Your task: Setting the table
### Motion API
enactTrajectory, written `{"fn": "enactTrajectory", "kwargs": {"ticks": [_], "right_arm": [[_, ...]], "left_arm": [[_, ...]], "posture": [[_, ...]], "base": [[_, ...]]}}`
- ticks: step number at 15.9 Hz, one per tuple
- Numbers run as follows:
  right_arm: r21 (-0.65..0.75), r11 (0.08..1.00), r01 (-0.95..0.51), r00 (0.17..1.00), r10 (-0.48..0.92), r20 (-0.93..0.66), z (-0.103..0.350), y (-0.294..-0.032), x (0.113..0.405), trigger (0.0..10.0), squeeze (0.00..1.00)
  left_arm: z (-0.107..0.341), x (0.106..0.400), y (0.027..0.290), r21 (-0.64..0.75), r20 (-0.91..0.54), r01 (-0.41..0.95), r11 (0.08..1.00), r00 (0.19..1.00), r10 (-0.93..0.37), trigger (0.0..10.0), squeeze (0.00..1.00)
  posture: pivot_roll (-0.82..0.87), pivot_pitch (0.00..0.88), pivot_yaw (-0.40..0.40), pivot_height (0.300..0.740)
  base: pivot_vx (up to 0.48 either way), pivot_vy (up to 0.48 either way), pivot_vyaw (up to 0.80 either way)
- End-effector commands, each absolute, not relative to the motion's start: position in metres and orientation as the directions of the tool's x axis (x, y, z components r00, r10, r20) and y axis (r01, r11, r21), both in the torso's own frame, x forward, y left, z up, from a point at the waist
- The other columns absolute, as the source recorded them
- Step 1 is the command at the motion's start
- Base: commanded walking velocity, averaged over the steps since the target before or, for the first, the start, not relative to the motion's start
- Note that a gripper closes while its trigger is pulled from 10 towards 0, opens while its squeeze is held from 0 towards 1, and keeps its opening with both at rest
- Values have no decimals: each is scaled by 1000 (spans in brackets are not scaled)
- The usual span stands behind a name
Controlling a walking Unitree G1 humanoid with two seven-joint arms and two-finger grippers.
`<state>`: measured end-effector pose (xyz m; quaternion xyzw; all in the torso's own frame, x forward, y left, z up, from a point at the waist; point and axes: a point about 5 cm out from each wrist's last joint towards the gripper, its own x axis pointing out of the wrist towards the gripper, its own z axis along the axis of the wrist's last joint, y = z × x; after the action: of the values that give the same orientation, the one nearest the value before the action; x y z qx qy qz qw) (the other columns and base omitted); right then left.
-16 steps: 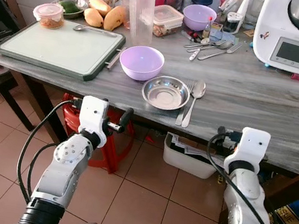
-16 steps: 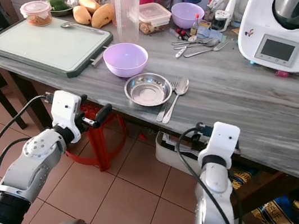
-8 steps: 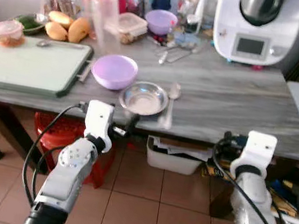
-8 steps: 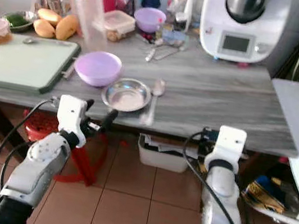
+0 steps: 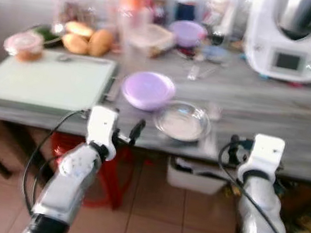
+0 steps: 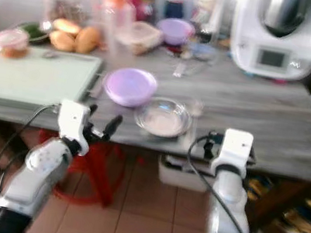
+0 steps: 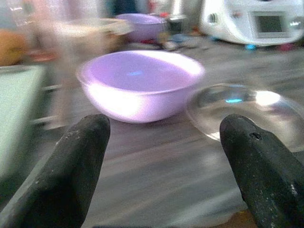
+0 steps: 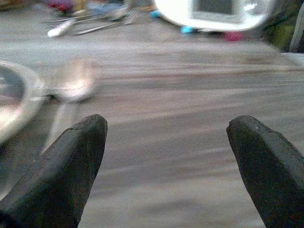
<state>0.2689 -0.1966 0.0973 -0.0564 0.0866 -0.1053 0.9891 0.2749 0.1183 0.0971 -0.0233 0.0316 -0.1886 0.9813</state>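
The views are blurred. On the grey table point(image 5: 274, 112) a purple bowl point(image 5: 148, 89) stands beside a shallow steel plate point(image 5: 182, 121), with a spoon point(image 8: 73, 83) lying at the plate's right. My left gripper point(image 7: 166, 128) is open and empty, held just off the table's front edge and facing the purple bowl point(image 7: 140, 83) and the steel plate point(image 7: 247, 107). My right gripper point(image 8: 166, 123) is open too, low at the table's edge to the right of the plate, with bare tabletop ahead of it.
A green cutting board point(image 5: 43, 81) covers the table's left part. Mangoes point(image 5: 90, 40), bottles, a second purple bowl point(image 5: 188, 32), loose cutlery point(image 5: 201, 70) and a white kitchen machine point(image 5: 298, 38) line the back. A red stool point(image 5: 107, 162) and a white bin point(image 5: 199, 179) sit underneath.
The whole picture has swung sideways and turned blurry, so the camera moved. Both arms stay before the table's edge with fingers apart. Nothing on the table has shifted.
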Motion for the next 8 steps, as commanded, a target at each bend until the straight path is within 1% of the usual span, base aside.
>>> {"fn": "enactTrajectory", "kwargs": {"ticks": [1, 4, 5, 8], "right_arm": [[-134, 974, 185, 966, -205, -158, 99, -192, 271, 10000, 0], [-149, 975, 166, 961, -193, -197, 96, -194, 272, 10000, 0], [-178, 972, 151, 954, -190, -233, 94, -199, 278, 10000, 0], [-176, 973, 148, 952, -188, -242, 94, -202, 281, 10000, 0]], "left_arm": [[99, 275, 122, -51, -53, 356, 933, 932, -358, 10000, 0], [98, 273, 123, -49, -60, 355, 934, 932, -358, 10000, 0], [98, 272, 123, -46, -65, 357, 933, 931, -360, 10000, 0], [99, 271, 123, -44, -67, 358, 933, 930, -360, 10000, 0]], "posture": [[-35, 0, 66, 740], [-30, 0, 65, 740], [-22, 0, 65, 740], [-17, 0, 64, 740]], "base": [[0, 0, 0], [0, 0, 0], [0, 0, 0], [0, 0, 0]]}}
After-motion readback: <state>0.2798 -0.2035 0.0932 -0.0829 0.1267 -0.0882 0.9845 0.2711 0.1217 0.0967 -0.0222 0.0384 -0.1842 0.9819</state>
